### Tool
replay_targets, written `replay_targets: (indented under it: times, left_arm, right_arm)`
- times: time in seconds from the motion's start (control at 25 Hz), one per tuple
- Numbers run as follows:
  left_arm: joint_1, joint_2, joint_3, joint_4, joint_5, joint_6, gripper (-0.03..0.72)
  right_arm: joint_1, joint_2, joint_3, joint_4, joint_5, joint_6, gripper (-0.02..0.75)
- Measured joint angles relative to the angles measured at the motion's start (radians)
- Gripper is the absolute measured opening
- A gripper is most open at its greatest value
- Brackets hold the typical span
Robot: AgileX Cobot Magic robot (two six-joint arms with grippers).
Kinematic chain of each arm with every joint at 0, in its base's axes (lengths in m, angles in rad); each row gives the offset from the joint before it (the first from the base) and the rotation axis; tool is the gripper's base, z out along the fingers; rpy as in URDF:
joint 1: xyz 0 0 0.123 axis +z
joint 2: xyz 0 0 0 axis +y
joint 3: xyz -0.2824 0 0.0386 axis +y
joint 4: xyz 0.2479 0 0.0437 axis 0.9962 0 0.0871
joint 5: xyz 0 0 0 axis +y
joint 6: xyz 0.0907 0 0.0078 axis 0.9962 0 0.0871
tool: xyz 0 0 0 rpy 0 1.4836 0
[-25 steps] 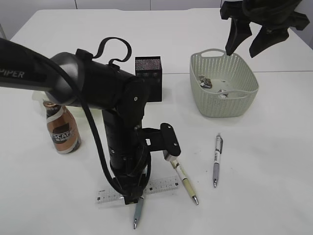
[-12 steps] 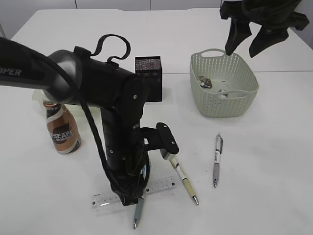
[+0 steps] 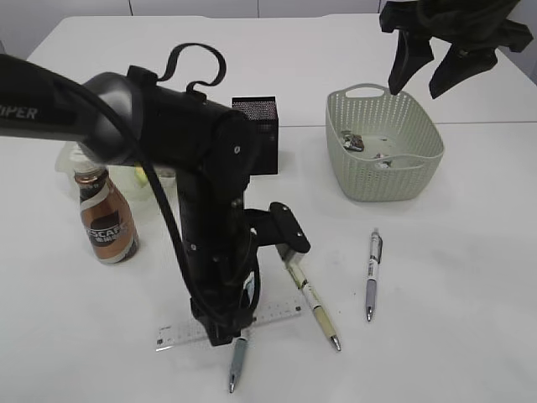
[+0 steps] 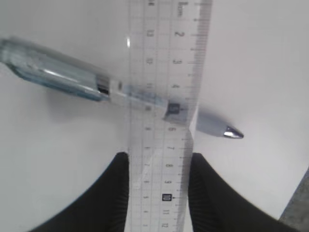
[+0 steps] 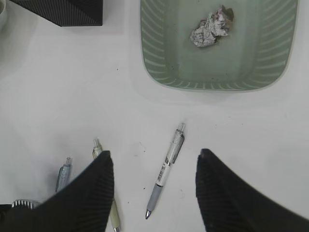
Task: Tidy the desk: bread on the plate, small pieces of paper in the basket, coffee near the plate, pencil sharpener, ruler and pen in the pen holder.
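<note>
My left gripper point(image 3: 222, 334) points down at the table's front and is shut on the clear ruler point(image 3: 281, 314); in the left wrist view its jaws point(image 4: 158, 164) press the ruler's point(image 4: 166, 77) two long edges. A light blue pen point(image 4: 53, 75) lies under the ruler, its tip showing in the exterior view point(image 3: 237, 368). A yellow pen point(image 3: 317, 312) and a grey pen point(image 3: 372, 275) lie to the right. My right gripper point(image 3: 424, 71) is open and empty, high above the basket point(image 3: 419, 180). The black pen holder point(image 3: 262, 117) stands behind my left arm. The pencil sharpener is not in view.
The coffee bottle point(image 3: 105, 222) stands at the left. Something pale point(image 3: 67, 164) behind it is mostly hidden by my left arm. Crumpled paper point(image 5: 211, 26) lies in the basket point(image 5: 159, 58). The right wrist view shows the grey pen point(image 5: 166, 169) and the pen holder point(image 5: 63, 12).
The ruler has shifted slightly left and turned a little between my left jaws. My left arm has straightened up somewhat. The right arm has not moved.
</note>
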Motion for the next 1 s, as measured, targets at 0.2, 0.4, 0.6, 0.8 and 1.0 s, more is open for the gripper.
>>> replay_targets:
  times: [0.2,0.4,0.6,0.8,1.0]
  left_arm:
    - [0.000,0.000,-0.129,-0.020,0.050,-0.009,0.257]
    - [0.000,0.000,-0.257,-0.044,0.117,-0.054,0.257]
    - [0.000,0.000,-0.359,-0.046,0.128,-0.167,0.257]
    - [0.000,0.000,-0.405,-0.041,0.133,-0.277,0.257]
    - [0.000,0.000,-0.438,0.021,0.139,-0.307,0.257]
  right_arm:
    - [0.000,0.000,0.000,0.000,0.000,0.000,0.402]
    - [0.000,0.000,0.000,0.000,0.000,0.000,0.402]
    - [0.000,0.000,0.000,0.000,0.000,0.000,0.402]
    - [0.000,0.000,0.000,0.000,0.000,0.000,0.402]
    - [0.000,0.000,0.000,0.000,0.000,0.002,0.402]
